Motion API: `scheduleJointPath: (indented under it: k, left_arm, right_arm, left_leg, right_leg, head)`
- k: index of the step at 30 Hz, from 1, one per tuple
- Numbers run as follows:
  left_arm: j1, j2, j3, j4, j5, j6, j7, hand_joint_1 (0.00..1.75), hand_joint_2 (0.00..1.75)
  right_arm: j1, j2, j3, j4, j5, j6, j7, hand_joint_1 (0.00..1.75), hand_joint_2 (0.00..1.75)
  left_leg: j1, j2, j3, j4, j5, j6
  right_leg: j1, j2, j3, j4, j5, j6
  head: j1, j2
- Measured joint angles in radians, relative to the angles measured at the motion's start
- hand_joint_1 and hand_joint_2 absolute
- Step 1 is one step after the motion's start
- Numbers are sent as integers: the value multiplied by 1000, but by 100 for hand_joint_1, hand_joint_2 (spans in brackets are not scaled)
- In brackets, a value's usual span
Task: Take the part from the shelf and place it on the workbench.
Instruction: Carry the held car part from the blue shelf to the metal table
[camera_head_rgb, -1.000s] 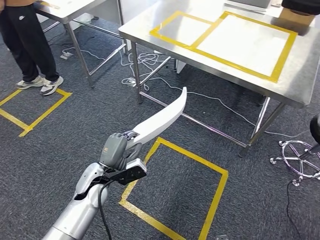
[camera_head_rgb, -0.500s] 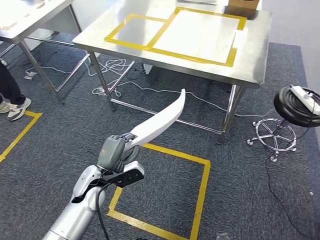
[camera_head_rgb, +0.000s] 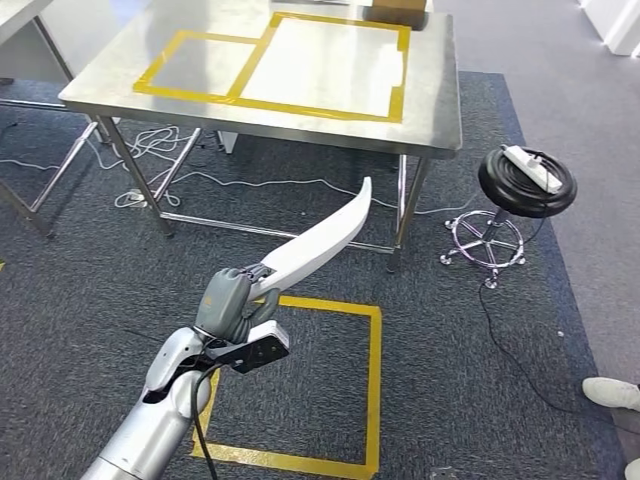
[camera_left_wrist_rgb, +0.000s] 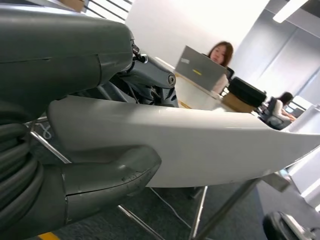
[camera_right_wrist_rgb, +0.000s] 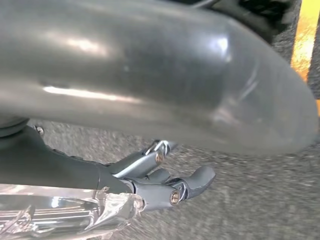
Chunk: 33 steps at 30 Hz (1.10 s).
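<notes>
My left hand (camera_head_rgb: 230, 303) grips the near end of a long, curved white part (camera_head_rgb: 324, 238), which points up and away toward the steel workbench (camera_head_rgb: 106, 80) ahead. The bench top carries two rectangles marked in yellow tape (camera_head_rgb: 330, 110). In the left wrist view the white part (camera_left_wrist_rgb: 196, 150) runs across between the thick grey thumb and the darker fingers (camera_left_wrist_rgb: 151, 85) of my left hand (camera_left_wrist_rgb: 105, 130). My right hand (camera_right_wrist_rgb: 166, 177) hangs over the carpet with its fingers apart and nothing in it.
A yellow tape square (camera_head_rgb: 373, 380) is marked on the carpet below the part. A black stool (camera_head_rgb: 525, 182) with a white power strip on it stands right of the bench. Cables (camera_head_rgb: 173, 150) lie under the bench. A cardboard box (camera_head_rgb: 396, 12) sits at the bench's far edge. A white shoe (camera_head_rgb: 610, 392) shows at right.
The whole scene has slid left as the camera turned right: the bench now lies straight ahead and the stool has come into view. The left hand still holds the part the same way.
</notes>
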Motion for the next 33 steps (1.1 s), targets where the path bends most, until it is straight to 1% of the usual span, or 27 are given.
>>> scheduleJointPath:
  k: [1,2,3,4,5,6,7,8,9,10,11,12,13,14,15,16,17,19,20,21,22,23,25,26,27,30,33]
  left_arm:
    - [0,0,0,0,0,0,0,175,175]
    - [0,0,0,0,0,0,0,175,175]
    - [-1,0,0,0,0,0,0,175,175]
    - [-1,0,0,0,0,0,0,175,175]
    - [-2,0,1,0,-1,0,0,175,175]
    - [-3,1,1,0,-1,-1,0,175,175]
    - [-4,1,1,0,-2,-2,0,175,175]
    - [-4,0,1,0,-3,-2,0,175,175]
    - [-5,0,0,-1,-3,-3,0,175,175]
    - [-6,0,0,-1,-3,-3,0,175,175]
    - [-7,0,0,-2,-3,-3,0,175,175]
    - [-6,1,0,-3,-3,-3,0,175,175]
    - [-5,2,0,-3,-3,-3,0,175,175]
    - [-2,3,0,-3,-3,-4,0,175,175]
    - [0,4,0,-3,-3,-4,0,175,175]
    - [1,5,0,-3,-3,-4,0,175,175]
    - [1,6,0,-3,-3,-5,0,175,175]
    - [0,7,0,-3,-3,-5,0,175,175]
    - [0,7,0,-3,-3,-6,0,175,175]
    - [0,7,0,-4,-4,-6,0,175,175]
    - [0,6,0,-4,-5,-7,1,175,175]
    - [1,6,0,-4,-6,-7,1,175,175]
    - [2,5,1,-5,-6,-8,2,175,175]
    - [2,5,2,-5,-6,-8,2,175,175]
    - [2,4,2,-5,-6,-8,2,175,175]
    - [2,4,2,-5,-7,-8,2,175,175]
    - [2,4,2,-5,-8,-8,2,175,175]
  right_arm:
    - [1,0,0,0,0,0,0,0,0]
    - [2,0,0,0,0,0,0,0,0]
    - [3,0,0,0,0,0,0,0,0]
    - [1,0,0,0,0,0,0,0,0]
    - [-1,0,0,0,1,0,0,0,0]
    - [-2,0,0,0,1,0,0,0,0]
    - [-3,1,0,0,2,0,0,0,0]
    - [-3,1,0,0,2,-1,-1,0,0]
    - [-2,1,0,0,3,-2,-2,0,0]
    - [-1,1,0,0,3,-3,-4,0,0]
    - [-2,1,0,-1,4,-4,-5,0,0]
    - [-4,1,0,-1,5,-4,-6,0,0]
    - [-6,1,1,-1,6,-5,-6,0,0]
    - [-8,1,1,-1,7,-5,-6,0,0]
    - [-8,1,1,-1,8,-5,-6,0,0]
    - [-6,1,2,-1,9,-5,-6,0,0]
    - [-5,1,2,-1,10,-5,-6,0,0]
    - [-4,1,2,-1,11,-5,-5,0,0]
    - [-4,1,2,-1,11,-5,-5,0,0]
    - [-4,1,2,-2,11,-5,-5,0,0]
    - [-2,1,2,-2,12,-5,-5,0,0]
    - [-1,1,2,-2,12,-5,-5,0,0]
    - [3,1,2,-2,12,-6,-5,0,0]
    - [3,1,2,-2,12,-6,-5,0,0]
    - [3,1,2,-2,11,-6,-5,0,0]
    - [4,2,2,-2,11,-6,-5,0,0]
    - [4,1,2,-2,11,-6,-5,0,0]
  left_leg:
    - [-1,15,3,0,-2,0]
    - [-2,29,7,0,-6,-2]
    - [-4,42,12,1,-10,-5]
    - [-7,54,17,1,-15,-9]
    - [-11,64,21,2,-18,-14]
    - [-14,73,24,2,-21,-18]
    - [-17,82,26,1,-22,-23]
    - [-16,91,29,-1,-22,-26]
    - [-14,90,30,-1,-26,-32]
    - [-12,76,27,9,-36,-37]
    - [-10,54,16,37,-55,-42]
    - [-9,25,-8,86,-82,-46]
    - [-8,4,-42,150,-110,-48]
    - [-8,-7,-77,212,-131,-50]
    - [-7,-12,-104,254,-137,-51]
    - [-6,-14,-117,263,-124,-51]
    - [-5,-15,-112,238,-94,-51]
    - [0,-17,-64,123,-23,-54]
    - [2,-21,-40,68,-1,-53]
    - [5,-25,-25,31,9,-51]
    - [6,-29,-19,13,10,-49]
    - [7,-31,-18,8,9,-45]
    - [5,-32,-18,7,10,-41]
    - [4,-32,-18,7,11,-37]
    - [3,-32,-18,7,11,-34]
    - [1,-33,-19,7,13,-28]
    - [0,-33,-20,7,13,-26]
  right_leg:
    - [0,-3,4,-4,12,-1]
    - [1,-9,30,-49,41,-3]
    - [3,-28,69,-119,75,-6]
    - [8,-54,108,-185,100,-11]
    - [12,-73,136,-235,116,-18]
    - [15,-85,148,-260,121,-24]
    - [18,-82,149,-266,120,-30]
    - [17,-68,146,-267,122,-36]
    - [16,-57,145,-269,123,-40]
    - [13,-46,145,-271,125,-45]
    - [9,-37,146,-274,127,-50]
    - [6,-29,147,-276,129,-53]
    - [4,-21,147,-276,130,-56]
    - [3,-12,147,-276,130,-58]
    - [3,-3,147,-276,130,-59]
    - [2,5,147,-276,130,-59]
    - [1,11,148,-276,130,-58]
    - [0,22,148,-274,131,-50]
    - [2,27,145,-271,130,-44]
    - [4,30,142,-269,129,-38]
    - [6,32,139,-267,126,-38]
    - [7,32,137,-267,124,-44]
    - [8,30,138,-273,120,-61]
    - [7,30,139,-276,122,-63]
    - [7,29,142,-280,127,-59]
    - [5,28,150,-289,141,-33]
    - [3,29,150,-292,142,-21]
  head:
    - [0,0]
    - [0,0]
    - [0,0]
    - [1,0]
    - [0,0]
    - [-1,0]
    - [-2,0]
    - [-3,0]
    - [-3,0]
    - [-3,0]
    - [-5,0]
    - [-7,0]
    - [-9,0]
    - [-10,0]
    - [-10,0]
    - [-10,0]
    - [-10,0]
    - [-12,0]
    - [-13,0]
    - [-13,0]
    - [-14,0]
    - [-12,0]
    - [-9,0]
    - [-8,0]
    - [-8,0]
    - [-8,0]
    - [-8,0]
